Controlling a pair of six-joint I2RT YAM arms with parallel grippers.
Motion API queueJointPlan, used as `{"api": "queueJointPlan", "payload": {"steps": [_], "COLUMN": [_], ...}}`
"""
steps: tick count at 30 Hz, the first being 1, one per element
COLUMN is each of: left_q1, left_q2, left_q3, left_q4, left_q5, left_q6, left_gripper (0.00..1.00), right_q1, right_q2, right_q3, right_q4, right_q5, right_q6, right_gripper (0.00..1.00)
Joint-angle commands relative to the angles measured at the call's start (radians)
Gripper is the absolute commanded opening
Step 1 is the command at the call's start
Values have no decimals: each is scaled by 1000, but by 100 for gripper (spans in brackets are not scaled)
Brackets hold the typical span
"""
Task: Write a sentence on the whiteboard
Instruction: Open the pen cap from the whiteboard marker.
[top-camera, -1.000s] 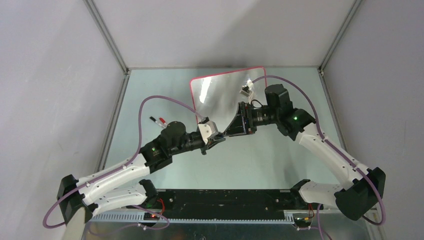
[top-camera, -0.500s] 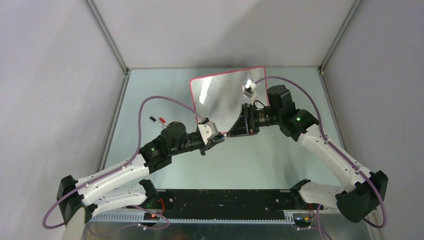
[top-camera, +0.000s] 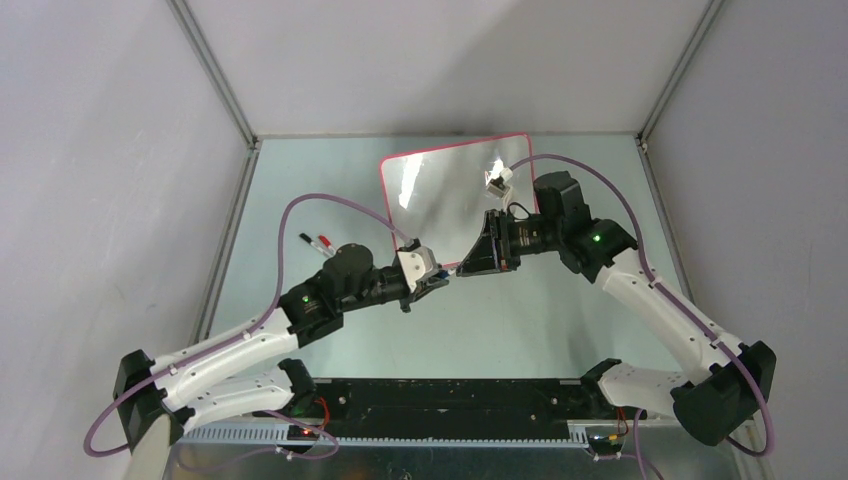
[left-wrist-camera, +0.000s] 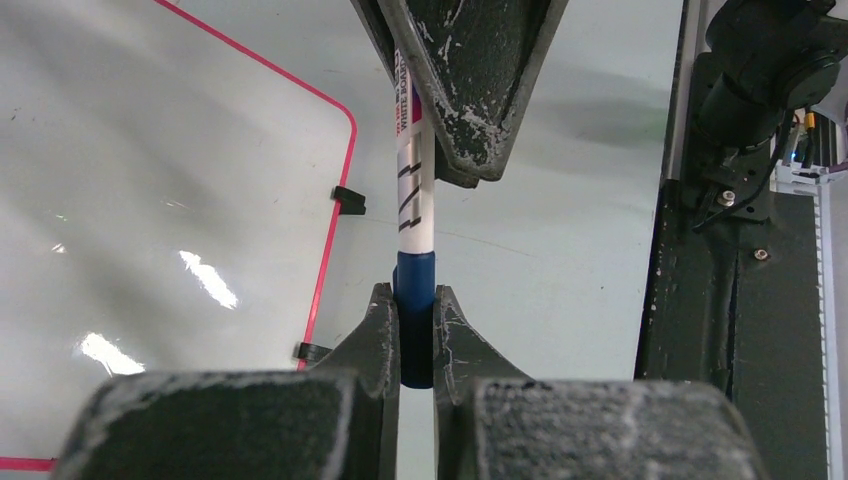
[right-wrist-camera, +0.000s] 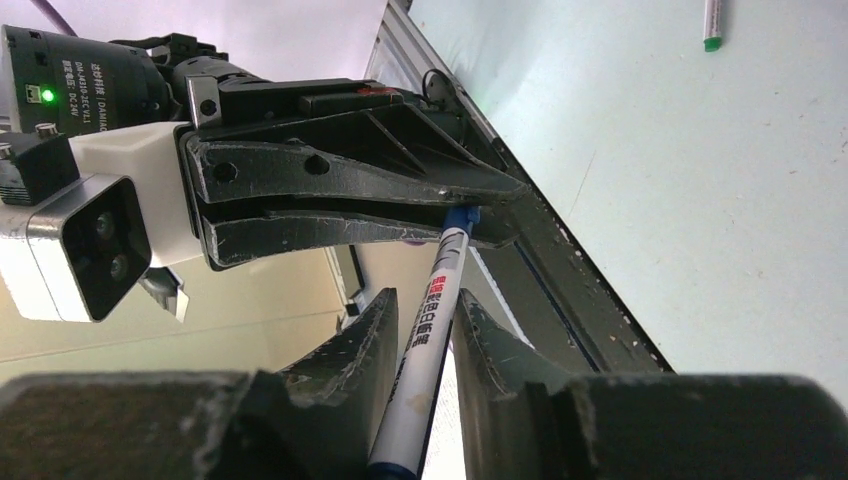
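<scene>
Since a second ago the right claw has narrowed sharply; the left arm (top-camera: 240, 340) has hardly stirred.

Both arms meet over the middle of the table (top-camera: 330, 190), just off the near edge of the whiteboard (top-camera: 440, 190). The board lies flat toward the far side, red frame all round. Its face shows only glare, with no writing on it yet.

The right claw (right-wrist-camera: 425, 300) now has its fingers drawn in around the white barrel of a pen (left-wrist-camera: 413, 190), one on each side, but it is not yet clamped on the pen. The left claw (left-wrist-camera: 415, 295) is squeezed tight on the blue cap (left-wrist-camera: 415, 320) at the pen's other end. The pen is stretched straight between the two claws, only the left one holding it.

That reads as the set-up for uncapping, and the grip on the barrel is the part still missing. Pulling the claws apart along the pen's length should then free the tip, while a sideways tug could twist the barrel in the fingers. Writing itself has not begun, so the task is at an early stage.

Two spare pens (top-camera: 315, 241) lie side by side on the table's left part, well apart from the board. The right wrist view shows a green-tipped pen (right-wrist-camera: 712, 20) too.
</scene>
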Motion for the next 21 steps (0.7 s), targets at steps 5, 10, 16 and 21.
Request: {"api": "queueJointPlan", "payload": {"steps": [5, 10, 16, 21], "left_q1": [-31, -44, -46, -47], "left_q2": [26, 31, 23, 36], "left_q3": [46, 54, 49, 64], "left_q4": [-68, -105, -99, -110], "left_q5": [35, 10, 11, 21], "left_q6": [69, 107, 126, 143], "left_gripper": [0, 0, 0, 0], "right_q1": [7, 2, -7, 0], "right_q2": [-14, -11, -3, 12], "right_q3": [24, 52, 66, 74], "right_q4": [47, -9, -43, -70], "right_q5": [-30, -16, -17, -2], "right_q6": [-1, -40, -64, -83], "right_gripper": [29, 36, 46, 45]}}
